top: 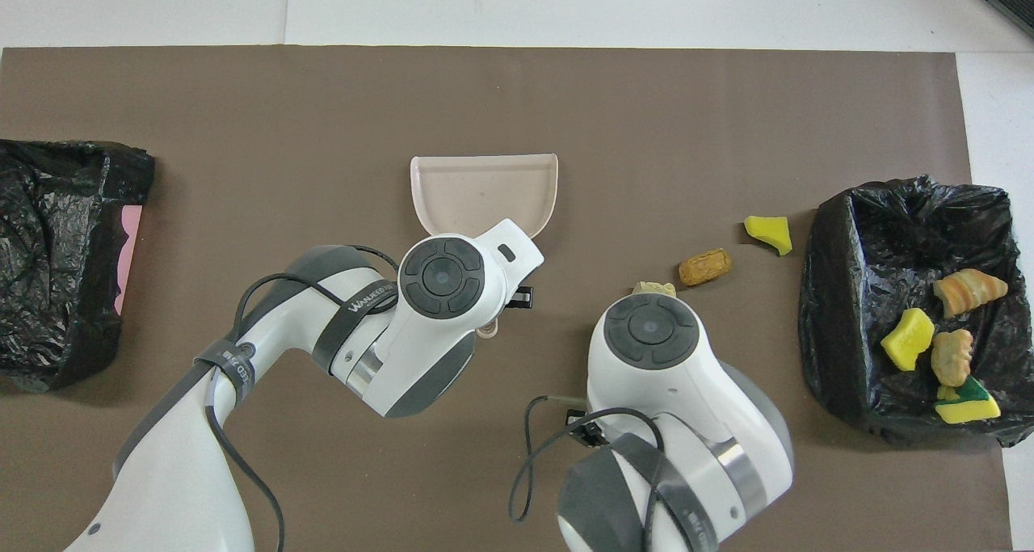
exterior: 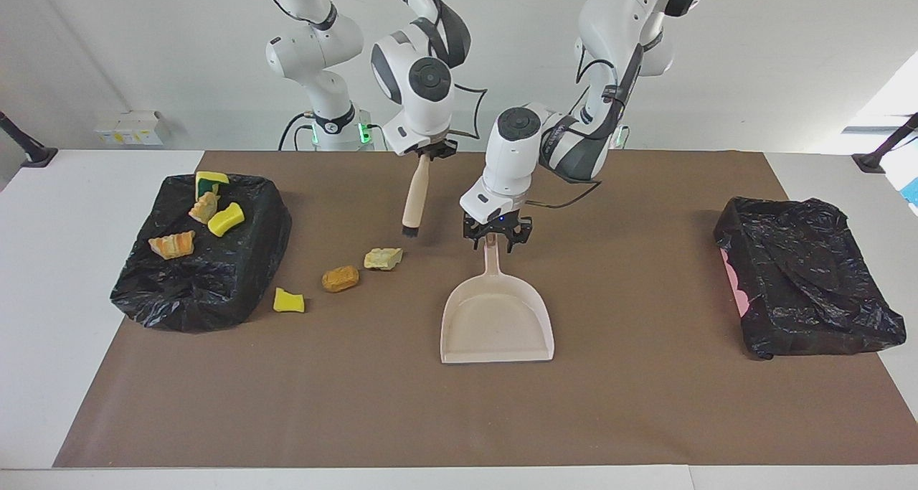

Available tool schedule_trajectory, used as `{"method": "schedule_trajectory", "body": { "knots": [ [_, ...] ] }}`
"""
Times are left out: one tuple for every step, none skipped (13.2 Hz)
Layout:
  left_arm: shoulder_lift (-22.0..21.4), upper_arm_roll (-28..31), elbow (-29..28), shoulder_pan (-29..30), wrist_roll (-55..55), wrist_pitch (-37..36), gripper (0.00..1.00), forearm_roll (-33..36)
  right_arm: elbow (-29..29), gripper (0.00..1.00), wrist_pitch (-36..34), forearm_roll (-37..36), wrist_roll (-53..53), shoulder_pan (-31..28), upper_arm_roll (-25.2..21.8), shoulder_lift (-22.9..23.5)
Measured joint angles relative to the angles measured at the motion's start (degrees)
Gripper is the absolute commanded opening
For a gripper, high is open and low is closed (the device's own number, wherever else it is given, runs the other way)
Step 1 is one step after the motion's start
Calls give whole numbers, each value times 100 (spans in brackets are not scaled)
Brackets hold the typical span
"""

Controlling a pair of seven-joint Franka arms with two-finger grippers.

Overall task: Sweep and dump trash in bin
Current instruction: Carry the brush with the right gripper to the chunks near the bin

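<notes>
A beige dustpan point(exterior: 497, 318) lies flat mid-mat, its handle pointing at the robots. My left gripper point(exterior: 492, 239) is down at the handle's end. My right gripper point(exterior: 429, 151) is shut on a brush point(exterior: 414, 194), which hangs bristles-down over the mat beside a pale trash chunk point(exterior: 383, 258). Beside that chunk lie an orange-brown chunk point(exterior: 340, 278) and a yellow sponge piece point(exterior: 289, 300), in a row toward the black-bagged bin point(exterior: 215, 289). The bin holds several scraps point(exterior: 172, 245). In the overhead view the arms hide both grippers, the brush and most of the pale chunk point(top: 654, 286).
A second box under a black bag point(exterior: 803, 275) stands at the left arm's end of the table, with pink showing at one side. The brown mat point(exterior: 459, 418) covers most of the white table.
</notes>
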Motion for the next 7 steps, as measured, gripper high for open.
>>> {"method": "schedule_trajectory", "body": {
  "knots": [
    [0, 0, 0, 0, 0, 0, 28, 0, -5, 0, 0, -125, -316, -304, -4, 3],
    [-1, 0, 0, 0, 0, 0, 14, 0, -5, 0, 0, -265, -691, -626, -9, 9],
    [-2, 0, 0, 0, 0, 0, 8, 1, -4, 0, 4, -477, -1076, -934, -15, 22],
    [-5, 1, 0, 0, 1, -1, 0, 3, -1, 0, 38, -701, -1435, -1204, -20, 46],
    [-6, 0, 2, 0, 9, -5, 0, 3, 14, 0, 146, -880, -1781, -1440, -22, 88],
    [-11, 1, 3, 1, 10, -8, 0, 4, 31, 0, 336, -1071, -2136, -1668, -22, 148],
    [-20, 3, 6, 4, 41, -17, 0, 7, 47, 0, 572, -1322, -2459, -1873, -24, 218]
  ]
}}
